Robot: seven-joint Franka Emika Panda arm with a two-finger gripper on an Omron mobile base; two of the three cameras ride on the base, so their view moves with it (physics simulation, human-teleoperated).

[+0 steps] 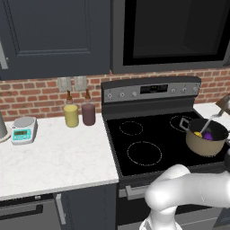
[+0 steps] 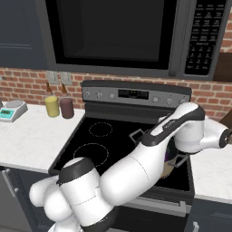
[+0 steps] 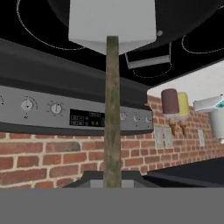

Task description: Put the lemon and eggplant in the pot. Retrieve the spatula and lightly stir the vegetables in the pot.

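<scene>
The tan pot [image 1: 207,144] stands on the stove's front right burner. Inside it lie the yellow lemon [image 1: 197,134] and the purple eggplant [image 1: 208,136]. The spatula [image 1: 206,126] slants down into the pot from the upper right, where my gripper [image 1: 222,105] is shut on its handle. In the hand view, which is rolled upside down, the light-grey blade [image 3: 112,24] sits over the pot's dark inside, and the thin handle [image 3: 112,109] runs back to my gripper [image 3: 112,183]. In the right base view my arm covers most of the pot [image 2: 171,166].
The black stove top [image 1: 143,134] has its control panel [image 1: 152,91] at the back. On the white counter [image 1: 54,157] to the left stand a pale yellow jar [image 1: 71,115], a maroon jar [image 1: 88,113] and a kitchen scale [image 1: 23,129]. A microwave [image 2: 118,31] hangs above.
</scene>
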